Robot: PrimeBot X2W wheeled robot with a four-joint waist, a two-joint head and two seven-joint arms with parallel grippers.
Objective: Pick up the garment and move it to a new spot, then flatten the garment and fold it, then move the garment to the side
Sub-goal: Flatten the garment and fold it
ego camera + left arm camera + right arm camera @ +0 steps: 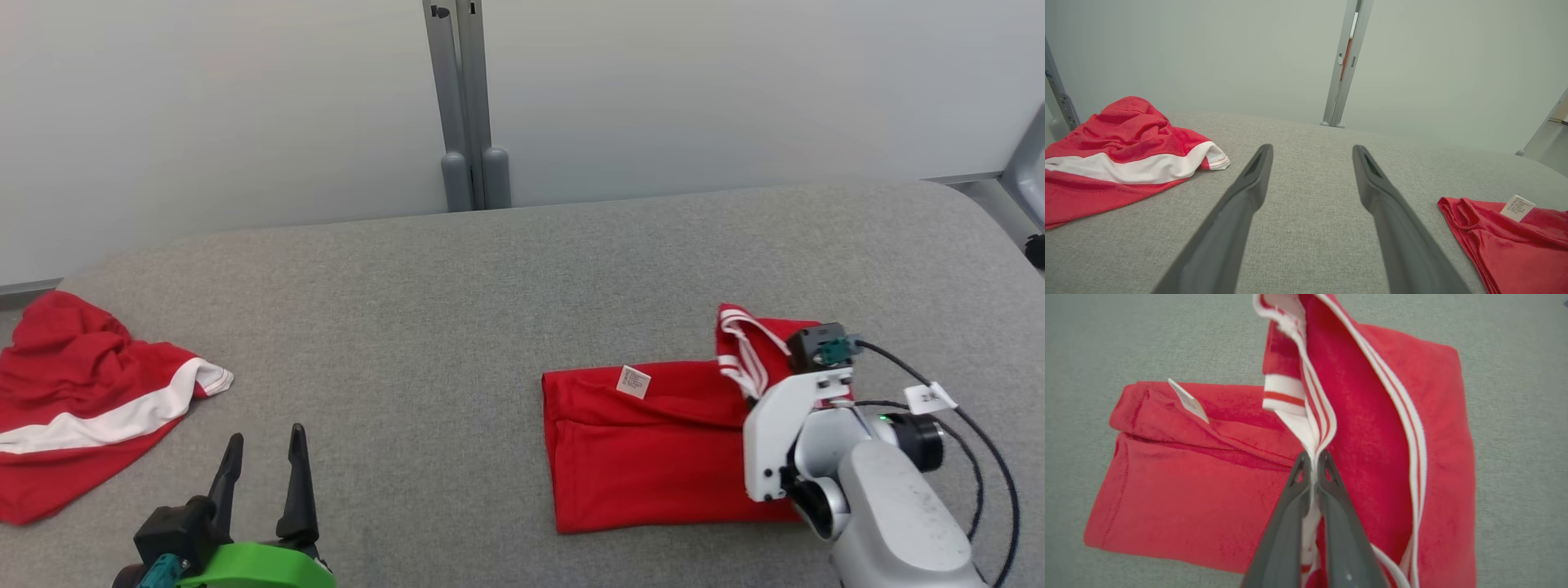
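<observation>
one white tag (pixel 634 381) on folded red garment (pixel 645 457), print too small to read | garment on right half of table (pixel 457 327) | right gripper (pixel 1314 455) pinching its white-striped trim from above | left gripper (pixel 267 437) spread, aimed across table's near-left part

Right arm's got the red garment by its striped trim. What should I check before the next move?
1. right gripper shut on the striped trim: ok.
2. Number of layers pinched: cannot tell.
3. Rest of the folded garment flat on the table: ok.
4. left gripper open, empty, apart from the cloth: ok.
5. crumpled garment at far left, clear of the fold: ok.
</observation>
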